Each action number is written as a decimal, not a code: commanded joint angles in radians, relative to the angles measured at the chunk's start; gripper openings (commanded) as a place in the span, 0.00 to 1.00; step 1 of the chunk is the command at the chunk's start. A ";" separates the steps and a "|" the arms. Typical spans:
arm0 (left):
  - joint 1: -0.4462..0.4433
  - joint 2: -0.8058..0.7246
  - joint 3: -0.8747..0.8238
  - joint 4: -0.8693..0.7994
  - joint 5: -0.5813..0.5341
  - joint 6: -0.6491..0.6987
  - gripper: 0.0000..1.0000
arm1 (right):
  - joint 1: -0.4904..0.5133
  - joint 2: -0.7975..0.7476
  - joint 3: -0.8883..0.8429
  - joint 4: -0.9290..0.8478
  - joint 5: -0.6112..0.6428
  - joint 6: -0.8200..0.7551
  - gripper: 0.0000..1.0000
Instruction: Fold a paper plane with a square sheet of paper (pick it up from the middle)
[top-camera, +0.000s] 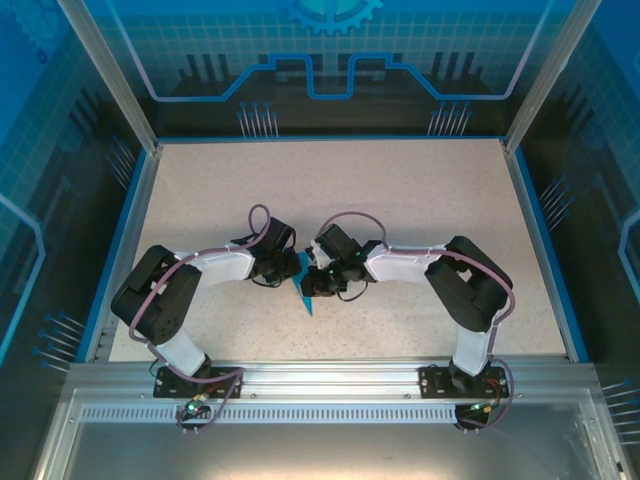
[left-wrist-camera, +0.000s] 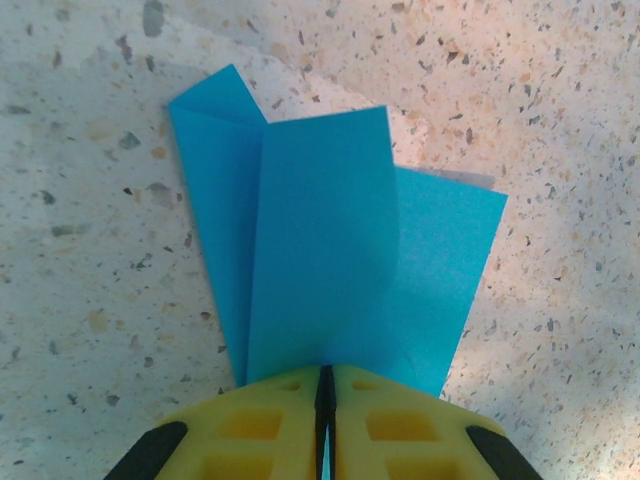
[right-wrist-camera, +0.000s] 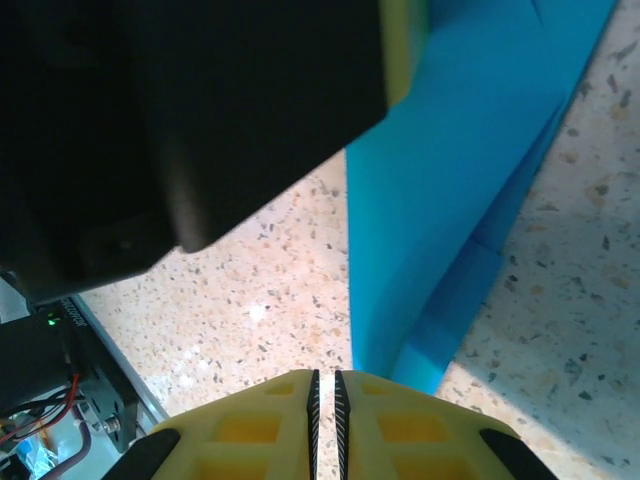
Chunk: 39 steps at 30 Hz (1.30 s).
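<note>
At the middle of the top external view, slightly below centre, the left gripper (top-camera: 283, 270) and right gripper (top-camera: 318, 282) meet nose to nose above the speckled tabletop (top-camera: 420, 200). The teal paper sheet (top-camera: 306, 297) sits between them, its pointed end aimed at the lower edge of the frame. This opposed placement probably lets one gripper anchor the work while the other sets a crease. The overhead camera is too distant to show either grip or the fold layers. In the left wrist view, the yellow fingers (left-wrist-camera: 250, 425) are pressed together on the sheet's near edge at bottom centre. The partly folded paper fans toward the top of the frame in several overlapping panels, just above or resting on the table. In the right wrist view, the right fingers (right-wrist-camera: 400, 420) are closed to a thin slit. The sheet's edge ends just beside their tips, lower centre, and whether they pinch it cannot be told. A dark housing (right-wrist-camera: 180, 120), apparently the left arm, fills the upper left.
</note>
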 joint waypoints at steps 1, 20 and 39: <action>0.001 0.013 -0.005 -0.050 -0.033 -0.020 0.14 | 0.010 0.031 0.018 -0.003 -0.007 0.014 0.15; 0.001 -0.147 -0.029 0.029 0.051 -0.011 0.21 | -0.002 0.093 -0.030 -0.040 0.035 0.042 0.12; 0.001 -0.081 -0.166 0.190 0.145 -0.091 0.08 | -0.014 0.116 -0.031 -0.057 0.016 0.060 0.09</action>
